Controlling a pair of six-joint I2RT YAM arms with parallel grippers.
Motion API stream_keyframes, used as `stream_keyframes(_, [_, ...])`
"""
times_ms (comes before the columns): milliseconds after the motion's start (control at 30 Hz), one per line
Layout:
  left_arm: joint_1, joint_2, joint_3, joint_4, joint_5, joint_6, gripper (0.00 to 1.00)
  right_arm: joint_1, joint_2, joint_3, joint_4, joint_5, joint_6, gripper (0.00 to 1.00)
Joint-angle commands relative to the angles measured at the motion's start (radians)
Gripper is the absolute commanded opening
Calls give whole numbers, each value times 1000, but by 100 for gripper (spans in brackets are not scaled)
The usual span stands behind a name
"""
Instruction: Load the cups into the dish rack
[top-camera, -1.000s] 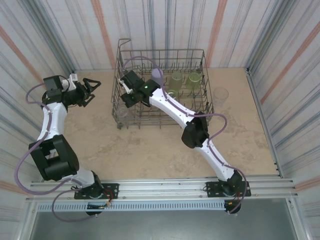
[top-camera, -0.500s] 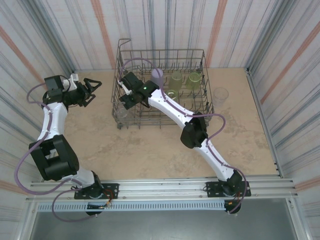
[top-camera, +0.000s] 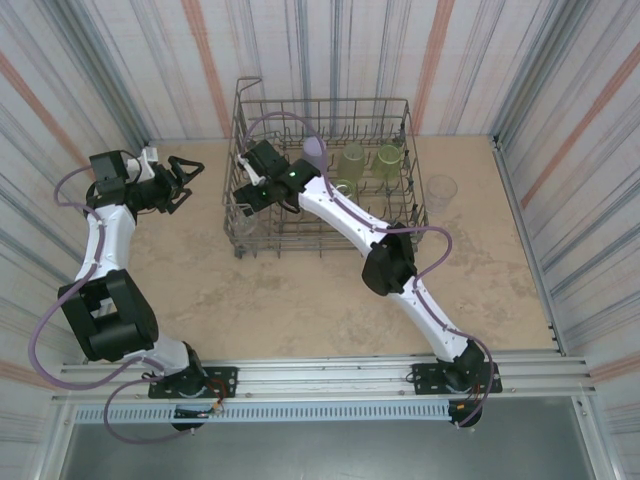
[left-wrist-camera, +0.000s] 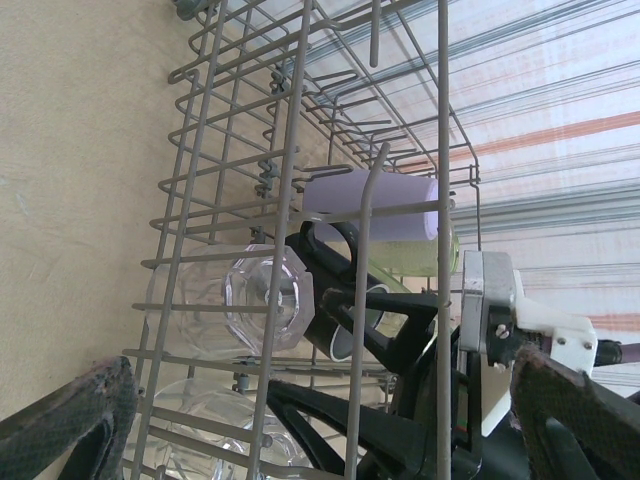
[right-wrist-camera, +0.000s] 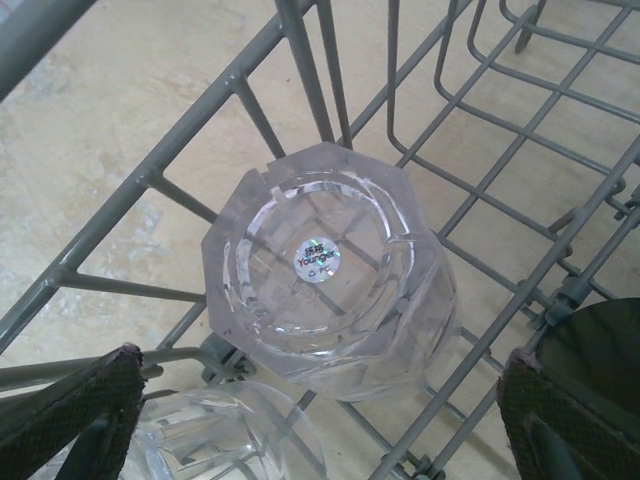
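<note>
- The left claw is held wide and empty above the table, just left of the dish rack.
- Nothing is asked of this claw right now, so it is best kept where it is, out of the way.
- The right claw is reached down into the left end of the rack. Its jaws are spread wide and nothing is held.
- A clear cup is seen between those jaws, upside down on the wires, with a small round sticker on its bottom. It is not touched by either finger.
- A second clear cup is parked just beside it, nearer the rack's front.
- The step in hand looks like letting go and pulling out. To do it well, the jaws should be kept wide and the claw lifted straight up, so that neither clear cup is bumped and no wire is snagged.
- Farther right in the rack, a lavender cup is set at the far side, and three yellow-green cups are grouped beside it.
- One more clear tumbler is left on the table, just right of the rack. The right claw is nearer to it.
</note>
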Motion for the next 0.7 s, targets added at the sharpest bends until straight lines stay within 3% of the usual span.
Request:
stream_keyframes(0, [-8,-31,26,-31,-7,32,99,-8,-73,35,6,-13,35,97])
stream_keyframes(667, [29,-33,35,-63,-45,58,99,-65,-290,4,-198,78,36,99])
